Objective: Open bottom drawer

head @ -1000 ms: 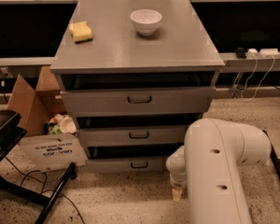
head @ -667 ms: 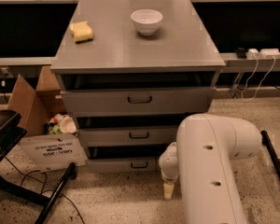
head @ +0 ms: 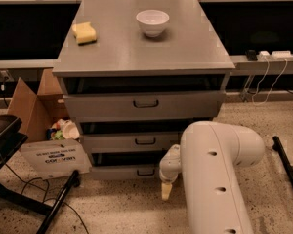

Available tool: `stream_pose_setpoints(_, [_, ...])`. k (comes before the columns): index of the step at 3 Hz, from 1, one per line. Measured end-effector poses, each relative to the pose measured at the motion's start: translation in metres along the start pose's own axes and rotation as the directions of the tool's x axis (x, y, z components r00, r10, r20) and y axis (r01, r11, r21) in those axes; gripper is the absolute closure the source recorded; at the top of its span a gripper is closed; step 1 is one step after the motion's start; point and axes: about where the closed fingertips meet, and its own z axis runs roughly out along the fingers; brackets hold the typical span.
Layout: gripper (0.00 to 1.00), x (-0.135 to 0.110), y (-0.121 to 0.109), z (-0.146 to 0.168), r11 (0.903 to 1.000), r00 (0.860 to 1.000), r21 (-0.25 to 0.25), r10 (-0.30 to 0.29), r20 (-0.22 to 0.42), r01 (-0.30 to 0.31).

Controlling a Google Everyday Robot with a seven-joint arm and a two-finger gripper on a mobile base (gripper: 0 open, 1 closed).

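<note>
The grey cabinet (head: pixel 144 57) has three drawers. The bottom drawer (head: pixel 117 172) is the lowest, a shallow grey front with a small dark bail handle (head: pixel 145 171), just above the floor. It looks pushed in. My gripper (head: pixel 166 190) hangs at the end of the big white arm (head: pixel 212 174), low in front of the cabinet, just right of and slightly below that handle. The arm hides the drawer's right part. The middle drawer (head: pixel 145 141) and the taller top drawer (head: pixel 145 104) sit above it.
A white bowl (head: pixel 152 22) and a yellow sponge (head: pixel 84 32) lie on the cabinet top. A cardboard box (head: pixel 31 108) with trash and a white sign (head: pixel 53 157) stand at the left. A black stand's legs (head: pixel 49 206) cross the floor at lower left.
My arm and gripper have moved left, closer to the bottom drawer's handle. The drawers have not moved.
</note>
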Motion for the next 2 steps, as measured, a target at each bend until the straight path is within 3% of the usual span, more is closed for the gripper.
stream_pose_setpoints(1, [0.00,-0.014,-0.020,0.012,0.9998,1.000,0.012,-0.014,0.026,0.013])
stream_pose_setpoints(2, [0.19,-0.020,-0.037,0.019,0.9995,0.999,0.025,-0.019,0.038,0.018])
